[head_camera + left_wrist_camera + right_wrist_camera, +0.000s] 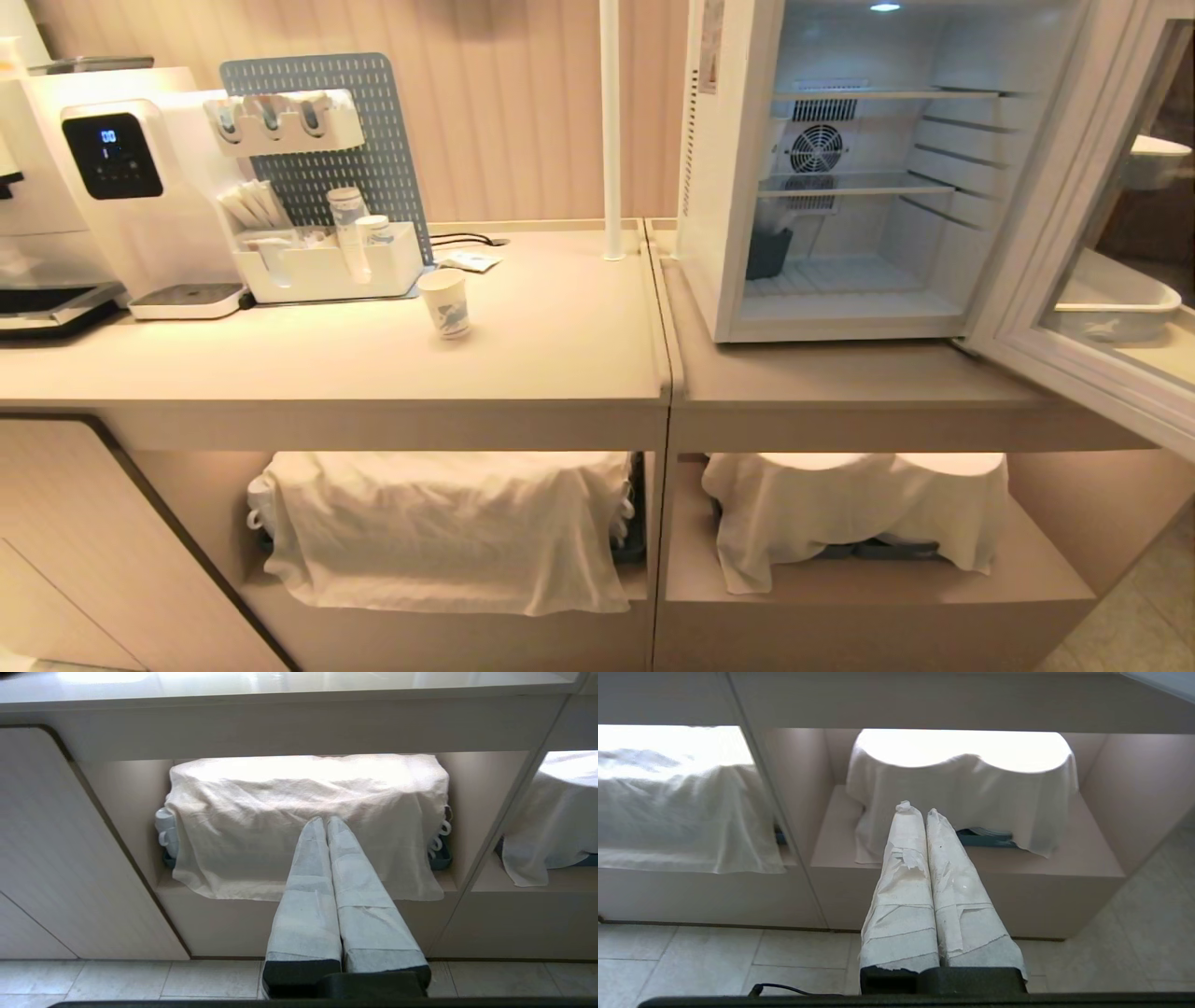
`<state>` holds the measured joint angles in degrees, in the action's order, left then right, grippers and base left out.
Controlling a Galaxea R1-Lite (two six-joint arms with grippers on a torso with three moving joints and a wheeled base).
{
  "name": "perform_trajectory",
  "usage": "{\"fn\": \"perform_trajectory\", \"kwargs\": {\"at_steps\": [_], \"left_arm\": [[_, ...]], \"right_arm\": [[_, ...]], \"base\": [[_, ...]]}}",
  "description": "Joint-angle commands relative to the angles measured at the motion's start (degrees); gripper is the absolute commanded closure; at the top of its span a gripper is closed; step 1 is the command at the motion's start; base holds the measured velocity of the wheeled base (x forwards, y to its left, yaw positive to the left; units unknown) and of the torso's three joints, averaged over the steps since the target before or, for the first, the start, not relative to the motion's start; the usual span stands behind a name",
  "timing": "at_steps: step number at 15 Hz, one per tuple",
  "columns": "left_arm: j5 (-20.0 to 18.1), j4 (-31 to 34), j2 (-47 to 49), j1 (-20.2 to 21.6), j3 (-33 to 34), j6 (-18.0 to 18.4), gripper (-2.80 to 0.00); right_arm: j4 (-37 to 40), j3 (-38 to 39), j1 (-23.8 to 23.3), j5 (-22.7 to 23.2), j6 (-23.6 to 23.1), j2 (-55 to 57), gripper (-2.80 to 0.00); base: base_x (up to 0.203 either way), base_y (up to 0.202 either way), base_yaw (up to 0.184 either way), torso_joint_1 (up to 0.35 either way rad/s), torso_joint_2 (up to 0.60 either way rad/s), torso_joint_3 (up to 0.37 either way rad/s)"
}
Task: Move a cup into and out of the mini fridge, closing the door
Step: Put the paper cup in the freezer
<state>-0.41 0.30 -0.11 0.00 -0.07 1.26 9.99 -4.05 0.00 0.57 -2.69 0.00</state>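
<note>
Nothing started: both the left gripper (325,822) and right gripper (916,810) are pressed together, empty, low below the counter (560,373); the cup (445,301) sits left of the mini fridge (738,187), door (1074,280) open, so next is reaching up for the cup.

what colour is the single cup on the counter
White with a blue printed pattern, the cup; the head view shows it best.

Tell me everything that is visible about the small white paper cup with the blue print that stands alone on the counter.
The small white paper cup with a blue printed pattern is tapered, wider at its rim than at its base. It stands upright and alone on the beige counter, with its open mouth facing up. It is in front of the white organiser tray, apart from it, and left of the open white mini fridge. Nothing touches it except the counter. Its contents cannot be seen.
</note>
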Motion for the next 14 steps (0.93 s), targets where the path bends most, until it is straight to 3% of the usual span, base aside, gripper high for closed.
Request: {"fn": "perform_trajectory", "kwargs": {"at_steps": [1, 14], "left_arm": [[0.0, -0.2, 0.0, 0.0, 0.0, 0.0, 0.0], [-0.6, 0.1, 0.1, 0.0, 0.0, 2.5, 0.0]], "right_arm": [[0.1, 0.0, 0.0, 0.0, 0.3, -0.1, 0.0], [0.0, 0.1, 0.0, 0.0, 0.1, -0.1, 0.0]], "base": [[0.0, 0.194, -0.005, 0.002, 0.0, -0.001], [0.0, 0.192, 0.0, 0.002, 0.0, 0.001]]}}
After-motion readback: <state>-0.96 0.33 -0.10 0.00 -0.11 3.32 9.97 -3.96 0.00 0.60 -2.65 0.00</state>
